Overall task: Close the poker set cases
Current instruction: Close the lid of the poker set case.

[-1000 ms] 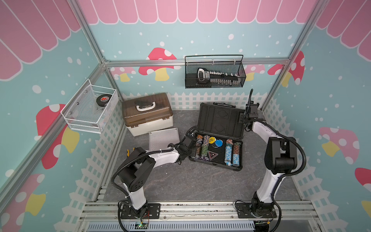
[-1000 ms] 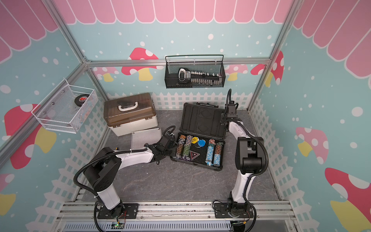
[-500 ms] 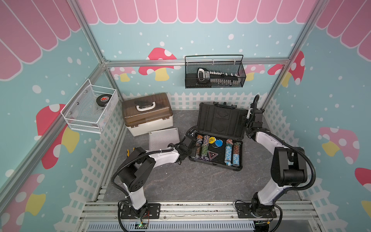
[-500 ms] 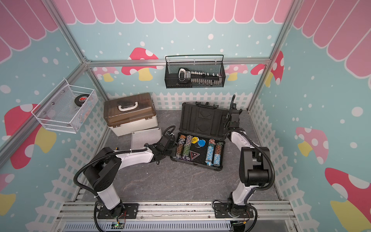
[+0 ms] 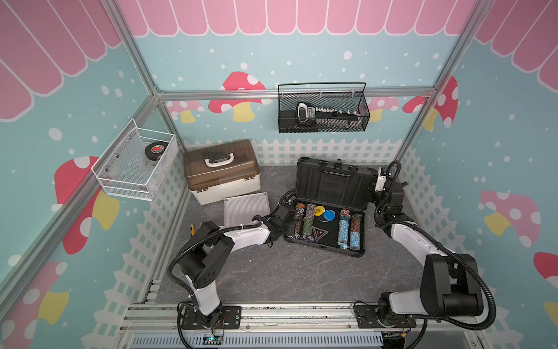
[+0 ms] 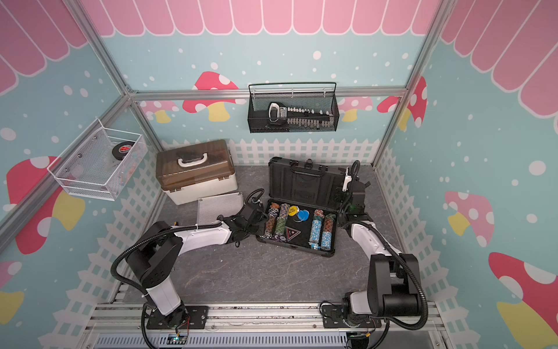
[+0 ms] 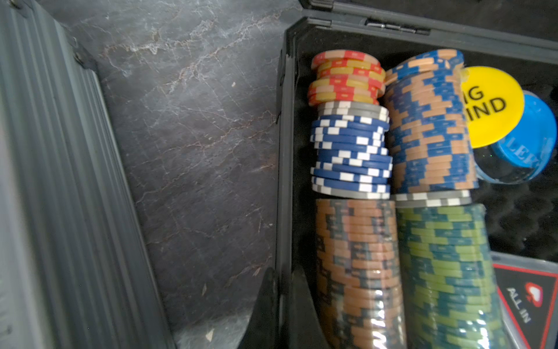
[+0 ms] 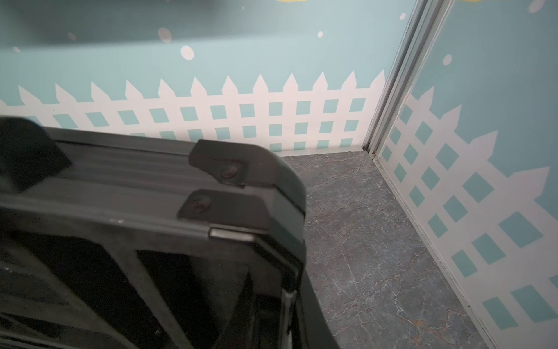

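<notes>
The larger dark grey case [image 5: 327, 241] [image 6: 297, 244] lies open in both top views. Its lid [image 5: 332, 184] [image 6: 305, 185] stands tilted back, and rows of poker chips [image 7: 351, 151] fill the base. My left gripper [image 5: 290, 220] [image 6: 262, 219] [image 7: 282, 281] is shut on the base's left wall. My right gripper [image 5: 373, 193] [image 6: 342, 196] [image 8: 287, 290] is shut on the lid's right edge, just below its black corner [image 8: 241, 169]. The small silver ribbed case [image 5: 246, 207] [image 6: 219, 207] [image 7: 60, 196] lies flat and closed, left of the dark one.
A cream box with a brown lid [image 5: 222, 172] stands at the back left. A white wire basket [image 5: 120, 181] with a puck hangs on the left wall. A black mesh basket [image 5: 323, 127] hangs on the back wall. The back wall's fence [image 8: 453, 211] runs close behind the lid.
My right wrist has come up and outward along the lid's right edge, with its elbow swung lower. The lid stands more upright. The left arm has not moved.
</notes>
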{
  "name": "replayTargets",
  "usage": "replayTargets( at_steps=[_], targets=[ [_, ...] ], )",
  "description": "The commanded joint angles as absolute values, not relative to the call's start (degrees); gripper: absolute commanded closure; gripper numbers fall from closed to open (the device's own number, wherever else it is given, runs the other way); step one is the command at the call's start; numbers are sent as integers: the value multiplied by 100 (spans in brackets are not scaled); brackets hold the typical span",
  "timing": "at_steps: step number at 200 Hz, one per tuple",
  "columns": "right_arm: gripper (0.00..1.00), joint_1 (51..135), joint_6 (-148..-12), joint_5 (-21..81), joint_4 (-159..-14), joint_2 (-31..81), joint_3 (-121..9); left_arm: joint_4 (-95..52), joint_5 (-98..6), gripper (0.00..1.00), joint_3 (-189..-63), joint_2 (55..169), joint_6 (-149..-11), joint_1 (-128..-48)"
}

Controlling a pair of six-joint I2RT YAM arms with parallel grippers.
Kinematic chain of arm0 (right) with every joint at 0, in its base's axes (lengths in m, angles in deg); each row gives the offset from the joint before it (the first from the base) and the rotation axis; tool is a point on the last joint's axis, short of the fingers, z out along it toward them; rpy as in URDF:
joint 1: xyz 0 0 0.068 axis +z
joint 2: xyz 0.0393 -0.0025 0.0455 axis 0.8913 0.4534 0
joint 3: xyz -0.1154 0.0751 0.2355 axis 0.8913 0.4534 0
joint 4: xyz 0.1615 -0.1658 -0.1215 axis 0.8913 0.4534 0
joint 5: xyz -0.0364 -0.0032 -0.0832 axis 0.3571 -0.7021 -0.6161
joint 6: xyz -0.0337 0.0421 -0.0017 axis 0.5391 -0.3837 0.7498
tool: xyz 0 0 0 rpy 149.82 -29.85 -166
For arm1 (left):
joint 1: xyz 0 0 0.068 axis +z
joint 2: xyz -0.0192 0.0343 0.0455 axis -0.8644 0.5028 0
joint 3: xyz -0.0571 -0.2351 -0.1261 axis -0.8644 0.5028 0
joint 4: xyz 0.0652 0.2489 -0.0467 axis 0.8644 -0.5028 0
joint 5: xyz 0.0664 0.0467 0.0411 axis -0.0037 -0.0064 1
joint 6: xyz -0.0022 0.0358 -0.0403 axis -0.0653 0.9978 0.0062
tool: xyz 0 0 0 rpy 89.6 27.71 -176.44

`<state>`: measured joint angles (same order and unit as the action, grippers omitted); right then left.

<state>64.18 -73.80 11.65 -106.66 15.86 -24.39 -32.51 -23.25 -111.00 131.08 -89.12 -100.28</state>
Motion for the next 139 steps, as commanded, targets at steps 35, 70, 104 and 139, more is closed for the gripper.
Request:
replayTargets(
  at_steps=[35, 70, 104, 139],
  targets=[
    [100, 6777, -7054, 971, -9993, 1211, -1741, -4207, -1811, 91, -10960, 13248, -9181, -9704],
    [100, 6874, -7083, 856, -10038, 1047, -1542, -4216, -1770, 85, -10934, 13027, -9171, -9719],
    [100, 6957, -7131, 712, -10052, 814, -1325, -4277, -1710, 81, -10894, 12725, -9172, -9759],
    [100, 7014, -7218, 619, -10094, 515, -1040, -4365, -1599, 73, -10856, 12392, -9198, -9852]
  ],
)
